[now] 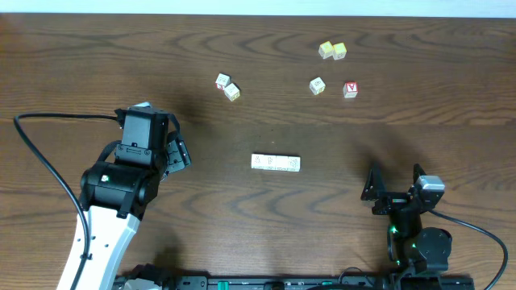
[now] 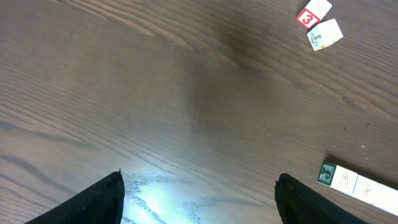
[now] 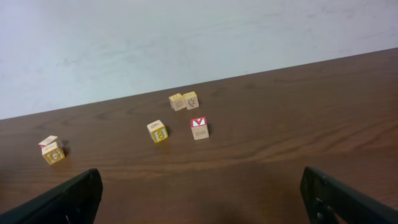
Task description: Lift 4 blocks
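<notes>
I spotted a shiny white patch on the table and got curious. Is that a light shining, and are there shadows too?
Left wrist view: yes, a pale glare patch gleams on the table between the fingers of the left pincer, and a soft dark shadow lies further up the wood. Overhead view: even light, the blocks look sharp. Right wrist view: clear, no glare.

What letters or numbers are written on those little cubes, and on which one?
"3": red, on the red-framed cube, left wrist view.
"8": on the yellow-framed cube, right wrist view.
"V": likely, white on the red-topped cube, right wrist view.
Prints on the blocks in the row, and all others: too small or blurred to read.
</notes>
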Controlling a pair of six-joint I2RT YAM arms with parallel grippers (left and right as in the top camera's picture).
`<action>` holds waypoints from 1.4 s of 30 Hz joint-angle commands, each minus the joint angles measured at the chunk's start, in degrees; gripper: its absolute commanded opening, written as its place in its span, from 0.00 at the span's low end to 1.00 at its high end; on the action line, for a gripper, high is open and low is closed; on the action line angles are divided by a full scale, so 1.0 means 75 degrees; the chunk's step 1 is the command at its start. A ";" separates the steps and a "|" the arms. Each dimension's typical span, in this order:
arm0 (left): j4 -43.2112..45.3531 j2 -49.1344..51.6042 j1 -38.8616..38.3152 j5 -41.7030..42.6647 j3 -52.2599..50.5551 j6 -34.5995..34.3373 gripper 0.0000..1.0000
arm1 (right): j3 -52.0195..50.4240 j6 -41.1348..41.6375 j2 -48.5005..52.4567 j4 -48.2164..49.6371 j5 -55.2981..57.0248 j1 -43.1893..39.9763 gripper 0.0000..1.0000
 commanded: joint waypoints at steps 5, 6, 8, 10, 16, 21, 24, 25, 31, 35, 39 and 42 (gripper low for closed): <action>-0.0017 0.0009 0.0032 -0.0125 0.0154 0.0017 0.78 | -0.0023 -0.0102 -0.0055 -0.0029 0.0122 0.0061 0.99; -0.0017 0.0009 0.0032 -0.0125 0.0154 0.0015 0.78 | -0.0023 -0.0102 -0.0055 -0.0029 0.0122 0.0061 0.99; -0.0017 0.0009 0.0032 -0.0125 0.0154 0.0017 0.78 | -0.0023 -0.0102 -0.0055 -0.0029 0.0122 0.0061 0.99; -0.0017 0.0009 0.0032 -0.0125 0.0152 0.0015 0.78 | -0.0023 -0.0102 -0.0055 -0.0029 0.0122 0.0061 0.99; -0.0017 0.0009 0.0032 -0.0125 0.0154 0.0017 0.78 | -0.0023 -0.0102 -0.0055 -0.0029 0.0122 0.0061 0.99; -0.0017 0.0009 0.0032 -0.0125 0.0154 0.0015 0.78 | -0.0023 -0.0102 -0.0055 -0.0029 0.0122 0.0061 0.99; -0.0020 0.0009 0.0032 -0.0125 0.0152 0.0015 0.78 | -0.0023 -0.0102 -0.0055 -0.0029 0.0122 0.0061 0.99; -0.0029 0.0009 0.0032 -0.0122 0.0154 0.0015 0.78 | -0.0023 -0.0102 -0.0055 -0.0029 0.0122 0.0061 0.99; -0.0061 0.0006 0.0032 -0.0122 0.0154 0.0015 0.78 | -0.0023 -0.0102 -0.0055 -0.0032 0.0122 0.0061 0.99; -0.0064 -0.0201 0.0035 -0.0128 0.0152 0.0017 0.78 | -0.0023 -0.0102 -0.0055 -0.0029 0.0122 0.0061 0.99; -0.0067 -0.0650 0.0035 -0.0122 -0.0023 0.0020 0.78 | -0.0023 -0.0102 -0.0055 -0.0029 0.0122 0.0061 0.99; -0.0050 -0.1107 0.0035 -0.0067 -0.0303 0.0271 0.78 | -0.0023 -0.0102 -0.0055 -0.0029 0.0122 0.0061 0.99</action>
